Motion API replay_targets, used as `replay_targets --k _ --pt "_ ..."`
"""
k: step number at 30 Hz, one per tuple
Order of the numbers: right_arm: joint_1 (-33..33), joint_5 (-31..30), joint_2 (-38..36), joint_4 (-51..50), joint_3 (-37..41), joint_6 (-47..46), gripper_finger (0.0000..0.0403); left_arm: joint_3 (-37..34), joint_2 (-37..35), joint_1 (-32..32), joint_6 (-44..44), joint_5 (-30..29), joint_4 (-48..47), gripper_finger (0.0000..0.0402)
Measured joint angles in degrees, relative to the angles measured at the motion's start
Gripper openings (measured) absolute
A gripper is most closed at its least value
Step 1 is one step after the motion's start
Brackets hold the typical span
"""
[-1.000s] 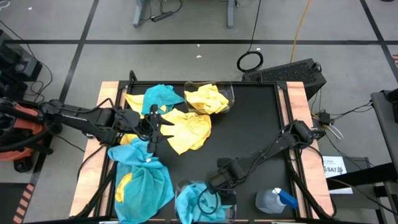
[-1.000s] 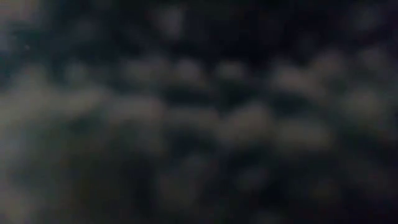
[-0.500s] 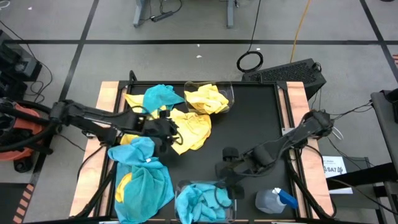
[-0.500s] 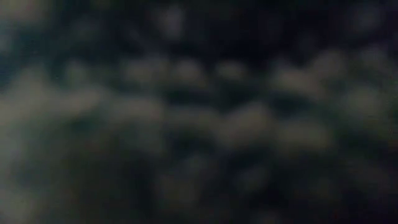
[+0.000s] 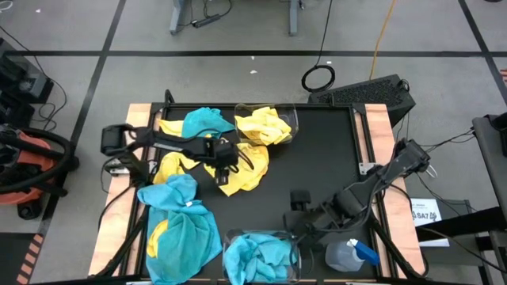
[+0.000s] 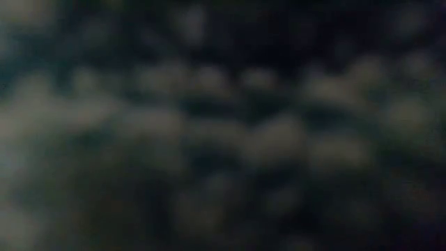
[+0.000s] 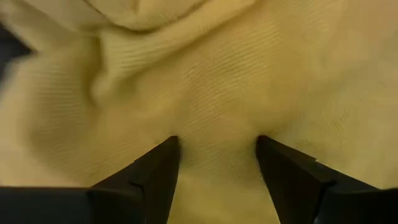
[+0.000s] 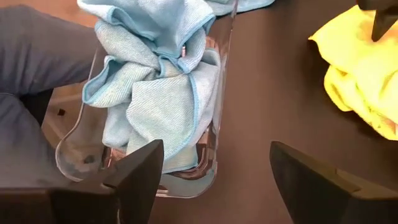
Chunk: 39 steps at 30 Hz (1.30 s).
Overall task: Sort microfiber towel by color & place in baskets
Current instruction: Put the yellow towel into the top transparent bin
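Left pile: turquoise towels lie heaped at the table's near-left corner, with one more turquoise towel at the far left, partly over yellow cloth
My left gripper: I am down on the loose yellow towel in the middle-left of the table; in my wrist view my fingers stand spread, pressed into the yellow cloth, with fabric between them but not yet pinched
Far basket: clear tub at the far edge, holding crumpled yellow towels
Near basket: clear tub at the near edge, stuffed with blue towels; my right wrist view shows the blue folds filling it
My right gripper: I hover just beyond the near basket, fingers wide apart and empty
Spray bottle: lies at the near right, just beside the near basket
Low view: too dark and blurred to tell anything
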State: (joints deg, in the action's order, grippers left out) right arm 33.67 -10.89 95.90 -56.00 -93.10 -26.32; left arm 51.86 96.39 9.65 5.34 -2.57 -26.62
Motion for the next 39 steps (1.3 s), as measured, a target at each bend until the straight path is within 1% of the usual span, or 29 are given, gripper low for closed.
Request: replay_targets --k 3,5,13,15,16,18,19,21,25,26,28,31,37,39 --pt "0.57 -0.91 0.04 -0.14 0.0 -0.07 0.0285 0.24 2.12 1.13 0.05 3.15 1.11 0.0196" --pt "0.7 -1.45 0.05 -0.12 0.0 -0.12 0.0285 0.26 2.65 1.43 0.05 4.21 1.97 0.017" --pt "0.68 -1.47 0.09 -0.11 0.0 -0.19 0.0285 -0.02 0.43 0.7 -0.39 4.46 1.66 0.0039" --pt "0.68 -1.58 0.09 -0.08 0.0 -0.16 0.0285 -0.13 -0.64 0.27 -0.43 4.46 1.19 0.0017" --pt "0.68 -1.58 0.09 -0.08 0.0 -0.16 0.0285 -0.13 -1.35 0.04 -0.52 4.45 1.17 0.0012" --pt "0.68 -1.58 0.09 -0.08 0.0 -0.14 0.0285 -0.13 -2.57 -0.37 -1.29 4.44 1.31 0.0012" --pt "0.68 -1.58 0.09 -0.06 0.0 -0.14 0.0285 -0.13 -3.18 -0.56 -1.67 4.45 1.31 0.0019" --pt "0.68 -1.58 0.09 -0.05 0.0 -0.14 0.0285 -0.13 -4.38 -1.11 -1.92 4.44 1.28 0.0045" --pt "0.68 -1.61 0.09 -0.03 0.0 -0.08 0.0285 -0.11 -6.44 -2.12 -1.92 4.17 1.43 0.0111" --pt "0.68 -1.61 0.09 -0.01 0.0 -0.08 0.0285 -0.11 -6.7 -2.29 -1.92 4.14 1.39 0.0123" --pt "0.68 -1.61 0.09 0.01 0.0 -0.03 0.0285 -0.11 -7.11 -2.34 -1.94 4.04 0.83 0.0135" --pt "0.7 -2.72 0.09 0.02 0.0 0.01 0.0285 -0.09 -7.13 -2.31 -2.05 3.81 -0.35 0.0126" --pt "0.72 -2.76 0.09 0.03 0.0 0.03 0.0285 -0.07 -7.14 -2.38 -2.07 3.74 -0.98 0.0063" --pt "0.84 -2.8 0.09 0.03 0.0 -0.05 0.0285 -0.07 -7.14 -2.68 -2.03 3.64 -0.91 0.0054"
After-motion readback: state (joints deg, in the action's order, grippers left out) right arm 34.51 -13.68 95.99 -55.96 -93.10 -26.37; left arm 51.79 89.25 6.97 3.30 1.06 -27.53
